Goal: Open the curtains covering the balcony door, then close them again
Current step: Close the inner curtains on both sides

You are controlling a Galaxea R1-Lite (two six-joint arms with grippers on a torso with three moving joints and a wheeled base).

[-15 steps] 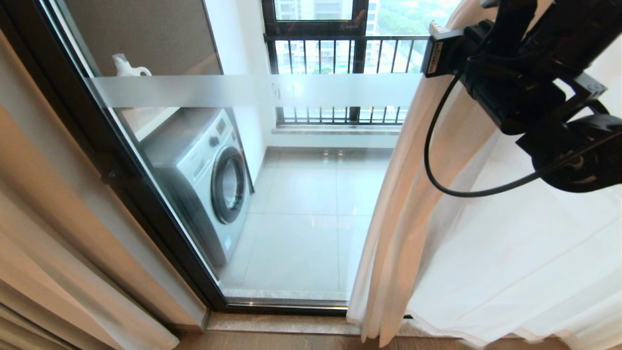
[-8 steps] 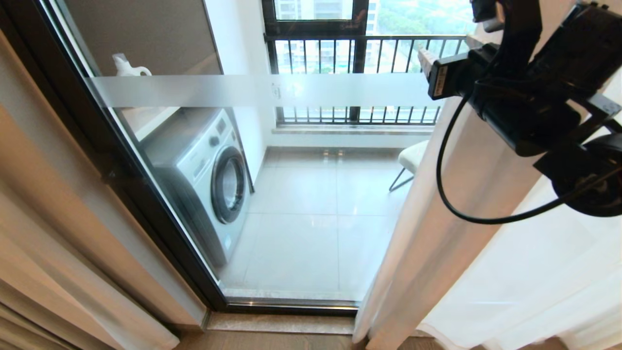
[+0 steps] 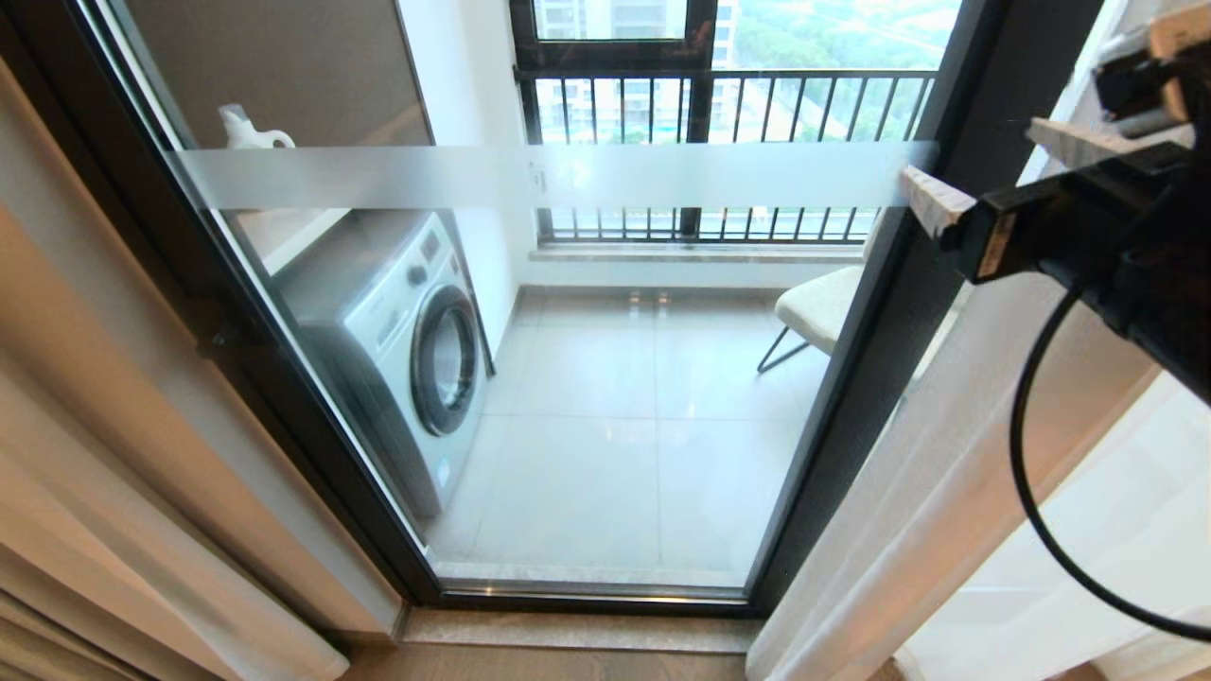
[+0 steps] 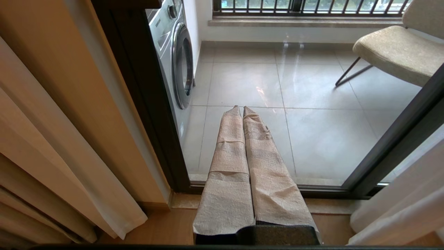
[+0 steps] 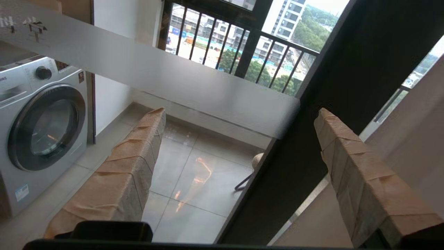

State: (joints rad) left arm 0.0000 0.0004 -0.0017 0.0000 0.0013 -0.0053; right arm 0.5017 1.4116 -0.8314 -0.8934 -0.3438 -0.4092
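Head view puts the right gripper (image 3: pixel 1022 161) nearest, at the upper right of the frame, its taped fingers (image 3: pixel 932 200) spread wide with nothing between them, just off the drawn-back right panel of the curtains (image 3: pixel 908 511), which hangs bunched down the lower right. The left panel (image 3: pixel 123 492) is gathered along the left edge of the frame. In the left wrist view the left gripper (image 4: pixel 241 108) hangs low at centre, its two wrapped fingers pressed together on nothing, pointing ahead at the door glass. Between the panels the balcony door (image 3: pixel 851 397) stands uncovered, glass with a frosted band (image 3: pixel 530 177) across the upper middle and a dark frame post slanting down right of centre. I judge the opening step done or nearly so, with the right gripper let go of the fabric; the next move calls for taking a panel's edge again and drawing it back across the glass. Farther off, through the pane, a washing machine (image 3: pixel 407 350) sits at left with its round door shut, its drum contents not discernible, a white jug (image 3: pixel 248 130) on a shelf above, a chair (image 3: pixel 818 307) at right, and the railing (image 3: pixel 719 104) farthest.
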